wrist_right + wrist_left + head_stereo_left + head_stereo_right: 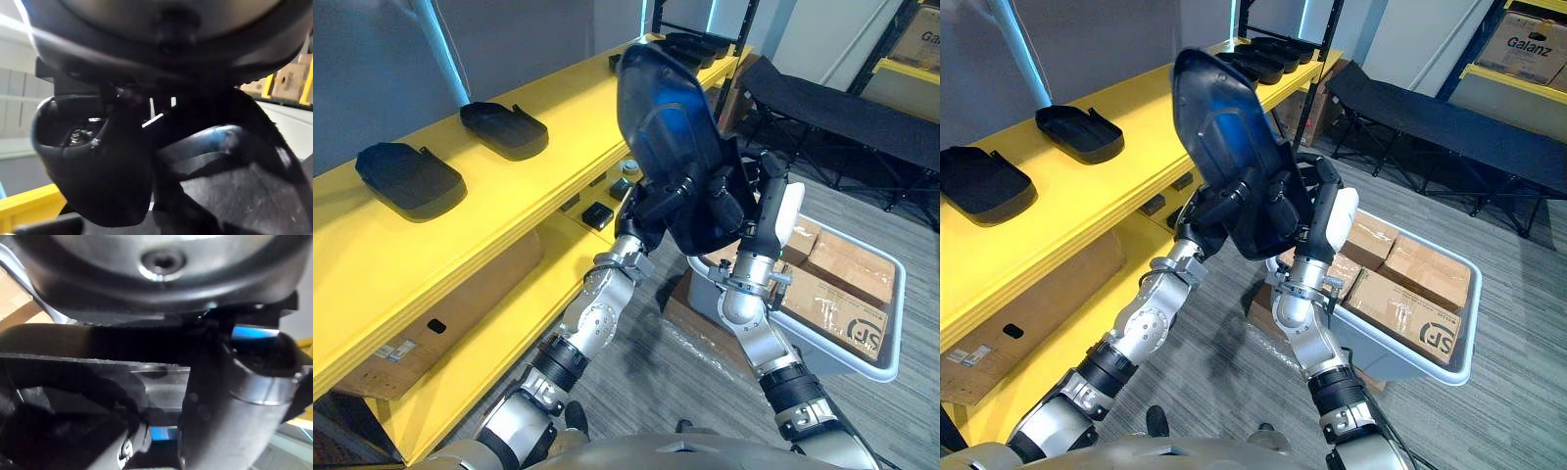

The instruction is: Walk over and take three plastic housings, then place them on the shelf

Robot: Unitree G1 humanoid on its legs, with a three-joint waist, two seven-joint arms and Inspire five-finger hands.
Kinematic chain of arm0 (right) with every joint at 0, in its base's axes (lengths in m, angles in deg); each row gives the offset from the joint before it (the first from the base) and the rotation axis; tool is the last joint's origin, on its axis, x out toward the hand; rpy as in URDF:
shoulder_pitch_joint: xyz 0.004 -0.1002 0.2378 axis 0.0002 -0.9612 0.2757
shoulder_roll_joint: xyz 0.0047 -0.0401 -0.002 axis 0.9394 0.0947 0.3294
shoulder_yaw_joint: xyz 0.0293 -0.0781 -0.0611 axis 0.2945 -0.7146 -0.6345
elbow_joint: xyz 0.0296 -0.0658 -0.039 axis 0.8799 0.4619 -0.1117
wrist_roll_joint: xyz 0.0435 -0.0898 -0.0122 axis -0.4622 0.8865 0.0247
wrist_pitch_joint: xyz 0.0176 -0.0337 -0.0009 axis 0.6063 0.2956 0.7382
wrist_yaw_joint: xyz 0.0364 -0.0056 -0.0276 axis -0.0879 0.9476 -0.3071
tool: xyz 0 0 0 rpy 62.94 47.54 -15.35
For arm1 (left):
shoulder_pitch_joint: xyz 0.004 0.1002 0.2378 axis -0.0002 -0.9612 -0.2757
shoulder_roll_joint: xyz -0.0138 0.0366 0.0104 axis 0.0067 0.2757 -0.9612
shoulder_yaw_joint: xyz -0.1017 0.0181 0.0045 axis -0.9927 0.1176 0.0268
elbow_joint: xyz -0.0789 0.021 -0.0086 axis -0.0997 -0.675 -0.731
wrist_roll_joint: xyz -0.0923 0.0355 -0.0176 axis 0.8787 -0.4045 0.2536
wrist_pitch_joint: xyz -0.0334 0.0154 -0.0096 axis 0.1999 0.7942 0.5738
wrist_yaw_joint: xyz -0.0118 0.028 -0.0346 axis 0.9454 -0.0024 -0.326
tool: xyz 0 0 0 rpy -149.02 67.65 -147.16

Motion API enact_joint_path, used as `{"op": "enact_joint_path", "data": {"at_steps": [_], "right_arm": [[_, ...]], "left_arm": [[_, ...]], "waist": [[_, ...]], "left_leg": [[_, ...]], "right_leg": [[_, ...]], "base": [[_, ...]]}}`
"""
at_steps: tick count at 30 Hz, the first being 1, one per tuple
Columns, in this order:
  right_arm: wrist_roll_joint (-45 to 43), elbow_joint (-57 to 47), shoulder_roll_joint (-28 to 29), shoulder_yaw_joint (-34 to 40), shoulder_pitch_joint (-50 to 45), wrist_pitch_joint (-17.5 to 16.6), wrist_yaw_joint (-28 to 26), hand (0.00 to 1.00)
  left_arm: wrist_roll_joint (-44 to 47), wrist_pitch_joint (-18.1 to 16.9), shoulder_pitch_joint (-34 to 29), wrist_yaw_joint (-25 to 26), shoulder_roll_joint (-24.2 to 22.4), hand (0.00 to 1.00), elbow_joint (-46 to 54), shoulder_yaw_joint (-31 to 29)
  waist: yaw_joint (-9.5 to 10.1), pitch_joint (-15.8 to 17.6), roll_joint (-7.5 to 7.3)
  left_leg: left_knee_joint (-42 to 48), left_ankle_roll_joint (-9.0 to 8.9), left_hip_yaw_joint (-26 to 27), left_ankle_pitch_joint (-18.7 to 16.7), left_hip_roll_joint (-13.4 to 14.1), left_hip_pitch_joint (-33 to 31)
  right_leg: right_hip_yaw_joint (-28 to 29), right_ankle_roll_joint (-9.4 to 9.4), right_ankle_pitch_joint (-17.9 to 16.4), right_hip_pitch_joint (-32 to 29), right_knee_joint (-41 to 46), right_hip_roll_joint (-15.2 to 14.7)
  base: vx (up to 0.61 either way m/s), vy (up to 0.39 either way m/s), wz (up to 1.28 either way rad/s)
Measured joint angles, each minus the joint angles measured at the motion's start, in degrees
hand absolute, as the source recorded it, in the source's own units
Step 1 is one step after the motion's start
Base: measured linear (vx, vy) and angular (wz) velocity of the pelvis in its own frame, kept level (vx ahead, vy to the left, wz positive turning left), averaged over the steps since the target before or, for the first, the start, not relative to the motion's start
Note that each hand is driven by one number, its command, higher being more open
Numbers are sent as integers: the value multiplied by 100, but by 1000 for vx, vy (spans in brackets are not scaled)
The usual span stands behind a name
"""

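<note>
The right hand (749, 211) clasps the glossy black plastic housing (661, 98) at its lower end while the left hand closes on it, presumably steadying it upright for transfer onto the yellow shelf (573, 93) alongside.

The housing (661, 108) is glossy black plastic, the shelf (372, 264) smooth yellow-painted, the boxes (852, 269) matt cardboard.
</note>
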Motion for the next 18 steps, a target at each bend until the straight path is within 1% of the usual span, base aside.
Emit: {"op": "enact_joint_path", "data": {"at_steps": [1, 2, 3, 5, 11, 12, 14, 16, 18], "right_arm": [[1, -13, 8, -33, -1, -21, 0, 0], [11, -59, 33, -109, -7, -110, -19, 0], [4, -135, 49, -179, -8, -121, -47, 0], [-12, -164, 68, -183, -5, -122, -117, 0], [-44, -300, 232, -256, -11, -181, -152, 0], [-43, -301, 233, -264, -18, -220, -150, 100], [-44, -302, 262, -266, -31, -302, -141, 100], [-44, -330, 276, -314, -89, -523, -120, 100], [-280, -431, 278, -461, -209, -728, -337, 100]], "left_arm": [[-2, -36, 0, 40, 1, 0, -27, -21], [4, -143, 0, 119, 2, 0, -95, -77], [-21, -290, 0, 127, 20, 0, -149, -88], [-208, -451, -1, 127, 61, 0, -149, -57], [-240, -815, -4, 155, 137, 0, -148, -42], [-259, -846, -4, 155, 137, 0, -148, -46], [-348, -929, -9, 156, 137, 0, -148, -46], [-421, -1050, -14, 184, 136, 0, -143, -57], [-463, -1160, -67, 355, 117, 0, 58, -67]], "waist": [[-1, 0, 0], [-9, 0, 1], [-5, 0, 0], [20, -1, 0], [-3, -1, 0], [-6, -1, 0], [-8, -1, 0], [-11, -1, 0], [-8, -1, -2]], "left_leg": [[0, -1, 0, 0, 1, 0], [0, -11, 1, -8, 2, 0], [0, -15, 0, -11, 2, 0], [0, -24, -5, -19, -2, 0], [0, -34, -2, -27, -6, -2], [0, -34, -2, -27, -5, -2], [-1, -36, -2, -28, -5, -2], [-1, -40, 0, -32, -5, -3], [0, -45, 4, -35, -12, -7]], "right_leg": [[0, 0, 0, 1, 0, 1], [1, 0, 0, 0, -1, 2], [0, 0, 0, 1, -1, 2], [-4, -1, -1, 5, -1, -2], [-4, -2, -3, 3, -1, -9], [-4, -2, -4, 3, -1, -9], [-5, -3, -5, 2, -2, -9], [-6, -3, -6, 1, -4, -10], [-13, -3, -6, -1, -12, -8]], "base": [[0, 0, 0], [0, 0, 0], [0, 0, 0], [0, 0, 0], [0, 0, 0], [0, 0, 0], [0, 0, 0], [0, 0, 0], [0, 0, 0]]}}
